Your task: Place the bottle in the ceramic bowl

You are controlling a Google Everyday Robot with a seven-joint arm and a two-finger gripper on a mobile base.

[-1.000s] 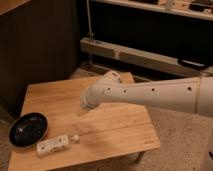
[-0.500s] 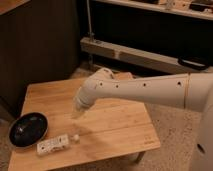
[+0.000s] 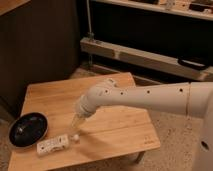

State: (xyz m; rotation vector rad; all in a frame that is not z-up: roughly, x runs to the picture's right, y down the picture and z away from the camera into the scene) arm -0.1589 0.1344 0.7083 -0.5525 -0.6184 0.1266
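On the left front part of the wooden table [image 3: 125, 132], the ceramic bowl [image 3: 28, 130] is seen sitting upright. Only dark glaze with a faint glint is seen inside it. The bottle [image 3: 54, 144] is recorded lying on its side on the tabletop just beside the bowl, to the bowl's right and front, outside it. Its small cap points right, away from the bowl.

The gripper [image 3: 76, 124] is held pointing down, well above the cap end of the bottle. Contact is not made out, and the tip appears to hover well clear. Whether the gripper is open or closed cannot be told, and nothing is seen held in it. The white arm [image 3: 150, 95] is stretched in from the right, across the table.

Compared with half a second ago, the gripper is noted lower and nearer the cap. Bottle and bowl are unmoved.
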